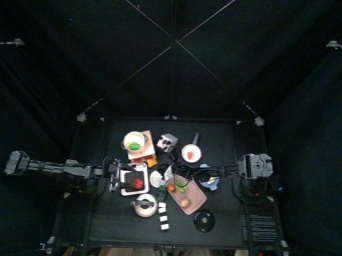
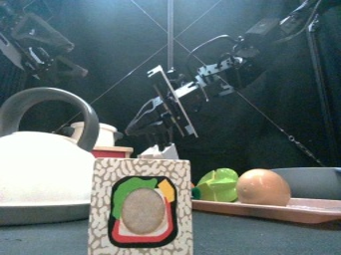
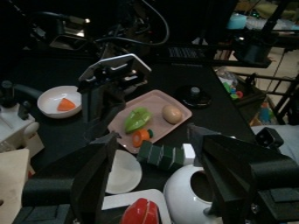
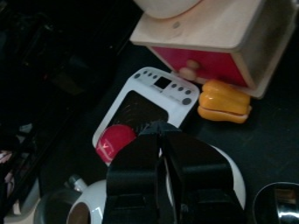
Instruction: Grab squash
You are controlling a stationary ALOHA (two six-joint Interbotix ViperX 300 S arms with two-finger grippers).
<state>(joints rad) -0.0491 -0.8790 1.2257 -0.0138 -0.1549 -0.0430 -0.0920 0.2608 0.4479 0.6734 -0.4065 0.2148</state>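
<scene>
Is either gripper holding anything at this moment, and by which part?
Nothing visibly held. The left gripper stands open and empty; the right gripper shows nothing between its jaws.

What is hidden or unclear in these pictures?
Top view: things on the table are small and lack fine detail.
Front view: the box hides the pink tray's left end; the picture's edge cuts the kettle.
Right wrist view: the right hand covers part of the red item.

You have a white kettle (image 2: 40,164) with a grey handle at nine o'clock in the front view, a speckled box (image 2: 142,204) printed green, red and yellow at six, and a green vegetable (image 2: 217,184) beside a tan one (image 2: 264,186) on the pink tray (image 2: 286,209).
</scene>
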